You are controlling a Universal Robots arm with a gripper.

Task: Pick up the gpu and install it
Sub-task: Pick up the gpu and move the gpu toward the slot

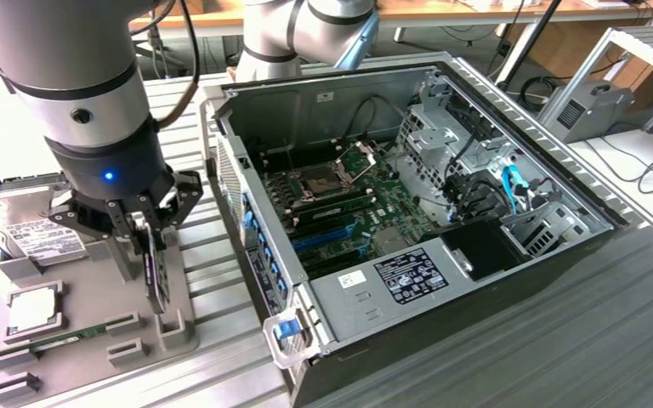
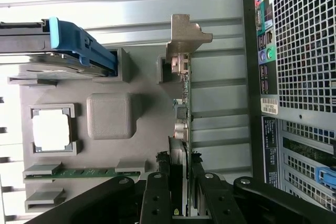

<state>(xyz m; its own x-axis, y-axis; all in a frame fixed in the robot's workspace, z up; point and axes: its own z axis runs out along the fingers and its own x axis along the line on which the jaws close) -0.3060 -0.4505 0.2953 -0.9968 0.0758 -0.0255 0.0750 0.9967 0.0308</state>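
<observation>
— Green circuit board seen edge-on, with a silver bracket (image 2: 186, 36) at one end: that is the gpu (image 2: 185, 103). It hangs upright in the gripper above the grey holder tray (image 1: 88, 285), just beside the open computer case (image 1: 417, 212).

— And the claw?

— The gripper (image 2: 181, 195) straddles the card well away from the bracket, one finger on each face. Both fingers look pressed against it, so I take it as clamped on the gpu. The card is lifted out of the tray's slots.

— How will it handle?

— Light and stiff, I'd judge: a thin rigid plate that won't sag. It is fragile, though, because small parts stand off the board and shouldn't take a hard squeeze. The faces are smooth, so a crooked pull could let it slip or twist between the pads.

— Best place to hold it?

— Across the two faces near the upper edge, about where the claw is now, clear of the lower edge that goes into the slot. Held this far from the bracket, the heavier metal end may make it tilt.
</observation>
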